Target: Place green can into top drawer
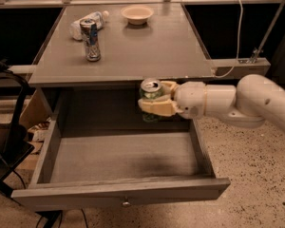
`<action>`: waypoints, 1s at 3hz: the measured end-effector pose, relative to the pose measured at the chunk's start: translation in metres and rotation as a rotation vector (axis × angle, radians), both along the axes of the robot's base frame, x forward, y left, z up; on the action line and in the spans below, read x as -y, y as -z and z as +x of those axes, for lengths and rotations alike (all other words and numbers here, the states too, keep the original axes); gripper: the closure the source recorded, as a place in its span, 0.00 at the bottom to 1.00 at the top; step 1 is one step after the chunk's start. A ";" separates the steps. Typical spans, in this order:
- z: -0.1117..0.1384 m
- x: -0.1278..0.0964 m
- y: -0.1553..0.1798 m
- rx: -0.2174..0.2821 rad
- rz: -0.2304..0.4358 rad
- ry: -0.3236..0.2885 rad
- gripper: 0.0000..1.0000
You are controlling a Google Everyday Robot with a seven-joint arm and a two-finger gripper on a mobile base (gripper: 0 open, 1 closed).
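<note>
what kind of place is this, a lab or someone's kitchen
Probably a robotics test lab, not a kitchen: a plain grey table with its top drawer pulled open, speckled floor, a loose cable. The claw holds the green can over the drawer.

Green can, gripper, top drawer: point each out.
green can (151,86): camera view, silver top.
gripper (154,98): camera view, between fingertips, clasping the can over the drawer.
top drawer (171,194): camera view, front panel.

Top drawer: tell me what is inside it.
In the drawer only bare grey floor shows. The gripper, over its back part, holds the green can in shut jaws, above the floor. They hide a patch of the back wall.
</note>
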State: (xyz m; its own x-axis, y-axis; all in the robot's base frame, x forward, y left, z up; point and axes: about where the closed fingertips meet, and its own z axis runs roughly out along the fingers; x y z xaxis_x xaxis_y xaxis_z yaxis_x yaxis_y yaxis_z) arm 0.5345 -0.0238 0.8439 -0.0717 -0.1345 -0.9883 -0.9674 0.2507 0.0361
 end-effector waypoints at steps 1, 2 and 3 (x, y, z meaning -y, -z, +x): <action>-0.007 -0.045 0.045 -0.027 0.006 -0.027 1.00; -0.012 -0.079 0.084 -0.035 0.025 -0.044 1.00; -0.015 -0.106 0.116 -0.034 0.036 -0.058 1.00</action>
State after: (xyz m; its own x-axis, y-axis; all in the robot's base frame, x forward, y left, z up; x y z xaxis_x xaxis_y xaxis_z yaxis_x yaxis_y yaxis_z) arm 0.5193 0.0823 0.7275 -0.0989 -0.1034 -0.9897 -0.9783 0.1920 0.0777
